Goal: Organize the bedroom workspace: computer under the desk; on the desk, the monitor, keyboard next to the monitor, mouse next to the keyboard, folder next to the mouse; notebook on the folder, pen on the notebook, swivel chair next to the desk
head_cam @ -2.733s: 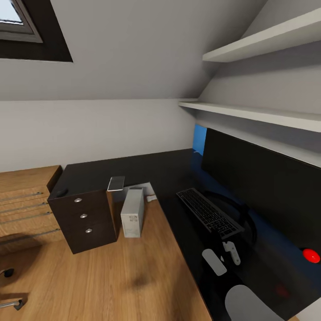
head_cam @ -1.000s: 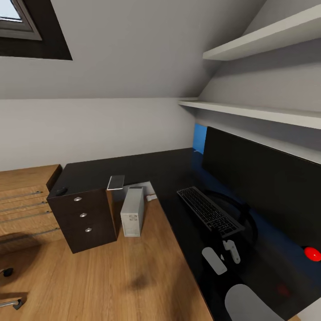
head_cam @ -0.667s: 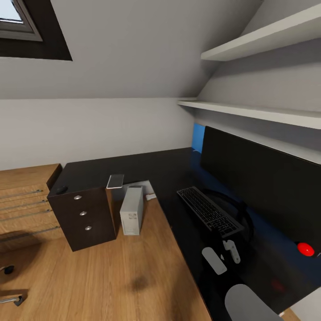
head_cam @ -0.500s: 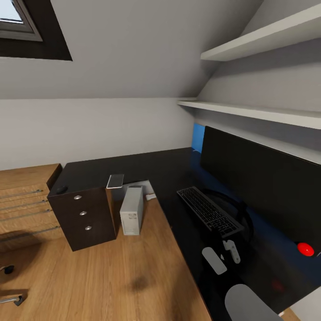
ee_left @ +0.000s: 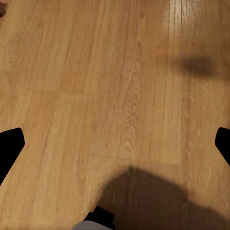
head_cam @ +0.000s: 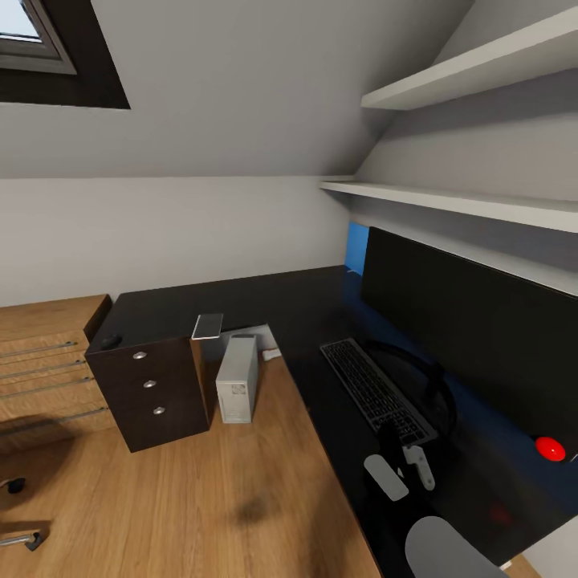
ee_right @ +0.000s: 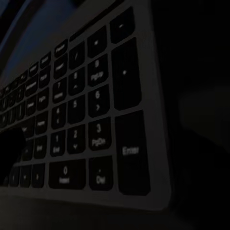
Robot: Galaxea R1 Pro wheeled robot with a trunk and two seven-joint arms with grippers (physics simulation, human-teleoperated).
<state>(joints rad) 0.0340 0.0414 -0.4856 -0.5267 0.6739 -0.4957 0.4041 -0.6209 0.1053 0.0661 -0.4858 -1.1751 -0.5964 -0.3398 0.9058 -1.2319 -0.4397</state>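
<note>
The black keyboard (head_cam: 376, 389) lies on the glossy black desk (head_cam: 265, 301), in front of the wide monitor (head_cam: 474, 337). My right gripper (head_cam: 401, 445) sits at the keyboard's near end and looks shut on that corner. The right wrist view has the number keys (ee_right: 96, 120) very close. In the left wrist view my left gripper (ee_left: 115, 146) hangs open over bare wood floor. The grey notebook (head_cam: 209, 326) rests at the desk's edge. A small black mouse (head_cam: 110, 342) lies above the drawers. The white computer (head_cam: 238, 379) stands under the desk. A caster (head_cam: 12, 486) of the swivel chair shows; the folder is out of view.
A light wood cabinet (head_cam: 44, 353) stands left of the dark drawer unit (head_cam: 152, 393). Two white shelves (head_cam: 449, 205) run along the right wall above the monitor. A red ball (head_cam: 550, 448) sits on the desk near the monitor. A blue panel (head_cam: 358, 249) shows behind the screen.
The keyboard's near end has swung toward the desk's front edge, together with my right gripper. Earlier the whole view shifted slightly as the camera moved.
</note>
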